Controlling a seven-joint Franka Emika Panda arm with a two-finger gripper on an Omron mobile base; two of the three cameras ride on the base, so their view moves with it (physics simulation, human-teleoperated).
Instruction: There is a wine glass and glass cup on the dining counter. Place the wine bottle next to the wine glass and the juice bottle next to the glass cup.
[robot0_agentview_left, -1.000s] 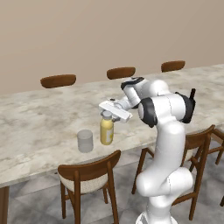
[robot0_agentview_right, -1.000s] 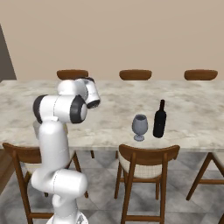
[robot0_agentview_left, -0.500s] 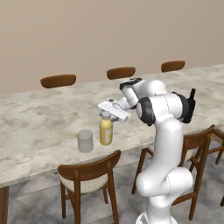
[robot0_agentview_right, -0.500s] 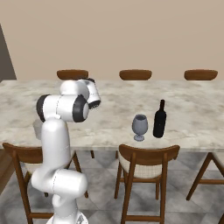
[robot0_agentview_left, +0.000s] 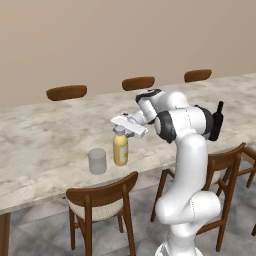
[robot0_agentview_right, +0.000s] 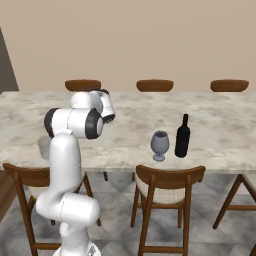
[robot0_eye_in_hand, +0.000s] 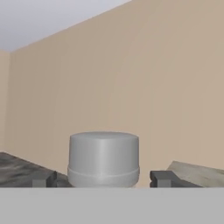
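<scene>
The yellow juice bottle (robot0_agentview_left: 120, 151) stands upright on the dining counter (robot0_agentview_left: 45, 145), just right of the grey glass cup (robot0_agentview_left: 97, 160). My gripper (robot0_agentview_left: 121, 129) is at the bottle's top, open, with one fingertip on each side of the pale cap (robot0_eye_in_hand: 104, 158) and a gap on both sides. In the hand view my gripper (robot0_eye_in_hand: 104, 179) frames that cap and the fingertips (robot0_eye_in_hand: 162, 177) stand clear of it. Farther right along the counter (robot0_agentview_right: 225, 125), the dark wine bottle (robot0_agentview_right: 182, 138) stands next to the wine glass (robot0_agentview_right: 159, 144). My arm hides part of the glass cup (robot0_agentview_right: 43, 146) in the right base view.
Wooden chairs (robot0_agentview_left: 102, 200) are tucked along the near edge of the counter, and more chairs (robot0_agentview_right: 154, 85) line the far side. A beige wall runs behind. My arm's elbow (robot0_agentview_left: 187, 122) hangs over the counter's near edge.
My arm's elbow has shifted very slightly. The juice bottle, the cup and the gripper's opening look the same.
</scene>
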